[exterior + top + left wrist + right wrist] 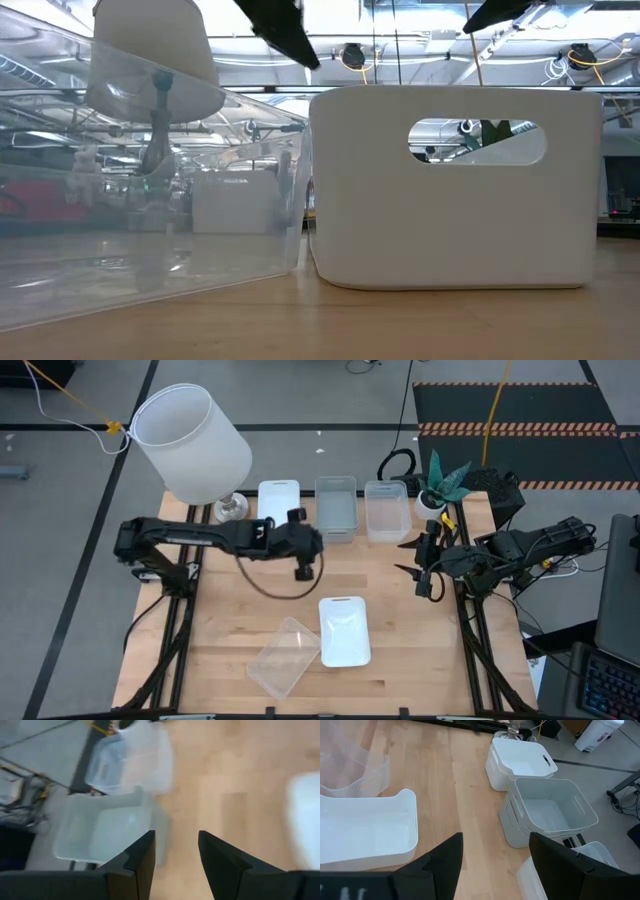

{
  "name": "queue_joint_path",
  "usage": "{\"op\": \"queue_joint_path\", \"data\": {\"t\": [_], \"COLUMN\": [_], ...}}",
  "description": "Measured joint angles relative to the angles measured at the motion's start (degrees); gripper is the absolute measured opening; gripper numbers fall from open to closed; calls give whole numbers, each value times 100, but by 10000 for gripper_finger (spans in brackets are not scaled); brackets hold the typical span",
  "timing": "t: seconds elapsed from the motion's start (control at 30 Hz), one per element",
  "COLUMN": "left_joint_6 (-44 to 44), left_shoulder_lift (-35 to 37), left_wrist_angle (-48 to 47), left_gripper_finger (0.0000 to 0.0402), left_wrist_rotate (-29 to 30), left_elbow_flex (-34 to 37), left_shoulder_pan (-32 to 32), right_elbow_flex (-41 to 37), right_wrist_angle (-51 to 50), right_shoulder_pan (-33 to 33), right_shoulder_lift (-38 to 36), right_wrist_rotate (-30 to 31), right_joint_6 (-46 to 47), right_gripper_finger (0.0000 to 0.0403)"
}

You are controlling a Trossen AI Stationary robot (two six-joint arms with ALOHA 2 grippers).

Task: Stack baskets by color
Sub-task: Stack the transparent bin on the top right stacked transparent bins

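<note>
The table point(400, 650) is showing pale, smooth wood grain. The white basket point(344, 630) is looking like opaque matt plastic, the clear basket point(284, 657) glossy and see-through, the grey basket point(336, 508) dull plastic.

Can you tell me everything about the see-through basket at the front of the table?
The see-through basket is a shallow rectangular bin with rounded corners, made of what looks like clear plastic, so the wood shows through it. It is empty and sits open side up near the table's front edge, turned at an angle. Right beside it is a white basket; their corners look very close or touching. From table height its clear wall shows the lamp behind it. Neither hand holds it.
</note>
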State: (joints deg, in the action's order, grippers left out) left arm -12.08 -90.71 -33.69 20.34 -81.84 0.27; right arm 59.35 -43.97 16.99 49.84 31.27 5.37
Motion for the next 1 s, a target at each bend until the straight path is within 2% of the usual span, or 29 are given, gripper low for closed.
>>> {"op": "queue_joint_path", "data": {"t": [0.4,0.63,0.73,1.0], "left_joint_6": [878,1900,2347,3453], "left_shoulder_lift": [67,75,78,75], "left_wrist_angle": [-1024,-938,-545,-362], "left_gripper_finger": [152,152,153,189], "left_wrist_rotate": [-155,-149,-116,-256], "left_elbow_flex": [18,372,635,846], "left_shoulder_pan": [-1938,-3161,-3614,-4598], "right_elbow_flex": [0,0,0,0], "right_wrist_angle": [0,47,74,287], "right_shoulder_pan": [-1,-2,0,-2], "right_shoulder_lift": [0,28,85,300], "right_wrist_rotate": [-2,-2,-2,-4], "right_joint_6": [149,149,148,-32], "right_gripper_finger": [223,223,223,223]}}
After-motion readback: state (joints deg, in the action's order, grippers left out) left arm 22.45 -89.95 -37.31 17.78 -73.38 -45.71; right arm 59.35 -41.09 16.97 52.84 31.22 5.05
